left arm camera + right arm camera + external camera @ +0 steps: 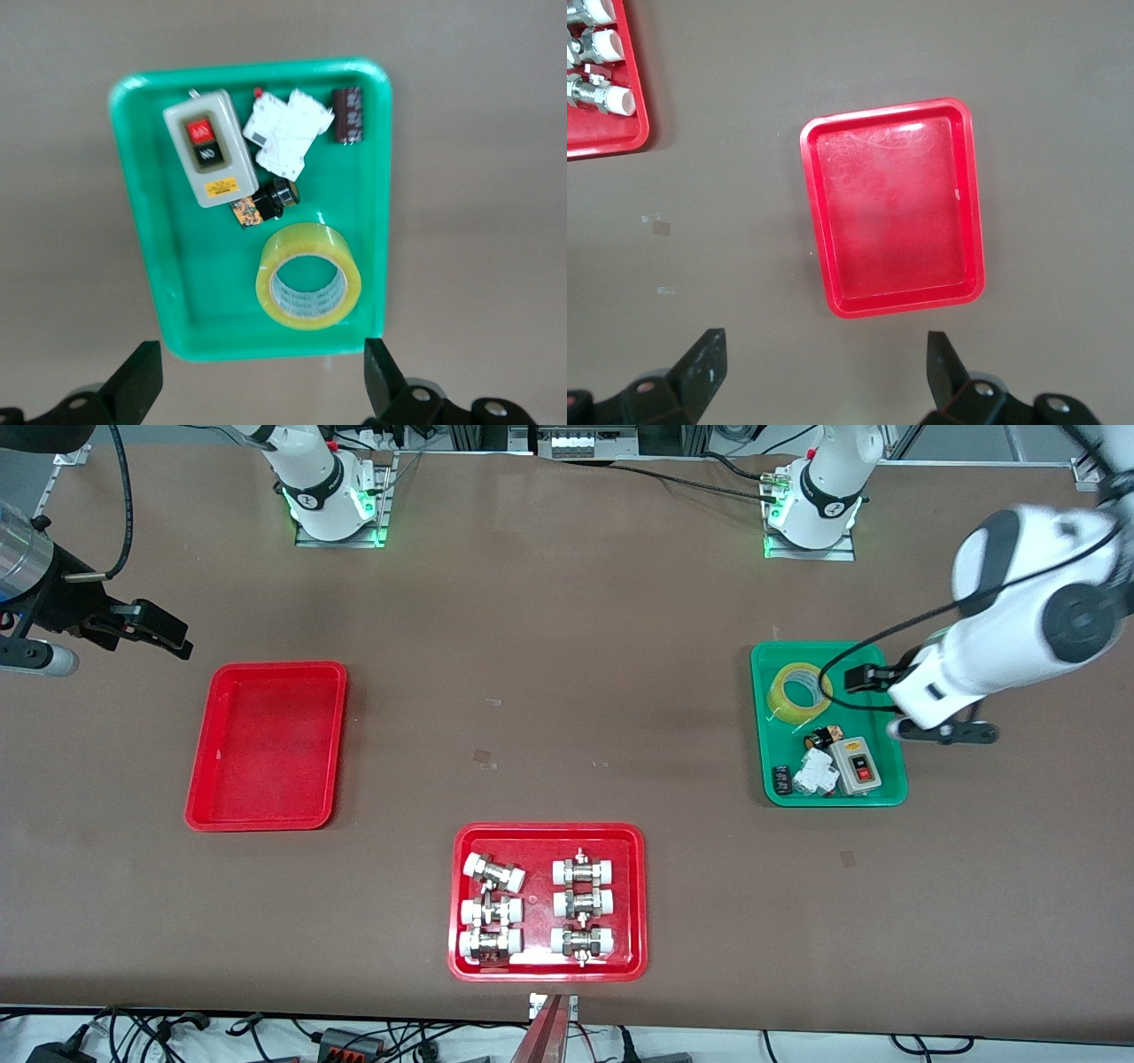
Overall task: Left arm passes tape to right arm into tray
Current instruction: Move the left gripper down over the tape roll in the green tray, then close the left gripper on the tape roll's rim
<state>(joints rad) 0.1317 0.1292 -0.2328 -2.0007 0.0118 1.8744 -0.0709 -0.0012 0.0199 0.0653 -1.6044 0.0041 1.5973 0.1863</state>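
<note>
Nothing picked yet: the tape lies flat in the green tray, in the corner nearest the left gripper, which hovers over that tray's rim with its fingers spread wide and nothing between them. Main risk, by my reading, is the pick itself. The roll sits close against the tray wall on two sides, so a finger coming down outside it may land on the rim or wedge between roll and wall, tipping the light tray or dragging it along the table. Just past the roll from the gripper lie a small black cylindrical part with an orange tag, a grey switch box, a white breaker and a dark capacitor; the black part is near enough that an overshoot could knock it. A grip across the slick outer face could also slip at handover. The right gripper waits, fingers apart and empty, over bare table just short of the red tray, which holds nothing. Between the two arms lies open table; the second red tray with metal fittings sits nearer the front camera, clear of a direct pass, though a low swing might clip it.
</note>
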